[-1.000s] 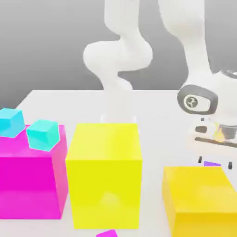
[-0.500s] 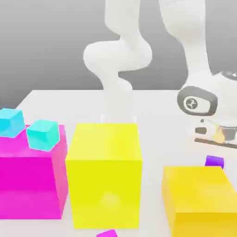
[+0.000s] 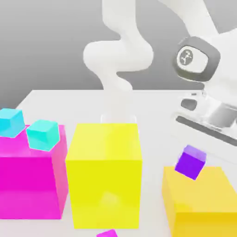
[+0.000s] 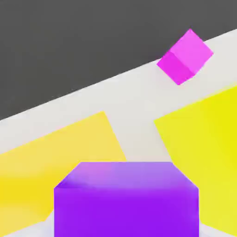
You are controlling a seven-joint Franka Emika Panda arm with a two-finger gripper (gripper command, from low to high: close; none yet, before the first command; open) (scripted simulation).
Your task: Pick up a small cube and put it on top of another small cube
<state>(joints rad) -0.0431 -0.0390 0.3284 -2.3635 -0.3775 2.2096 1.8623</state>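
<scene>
Violet cube (image 3: pixel 190 162), tilted, apparently held aloft.

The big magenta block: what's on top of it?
Two small cyan cubes sit on the magenta block. The bits of its top under them are covered, so nobody can see those.

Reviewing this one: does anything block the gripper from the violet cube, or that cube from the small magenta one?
Nothing visible separates the gripper from the violet cube; it is held aloft. Towards the magenta cube, the orange-yellow block and bright yellow block flank the way; a low path might clip either.
</scene>
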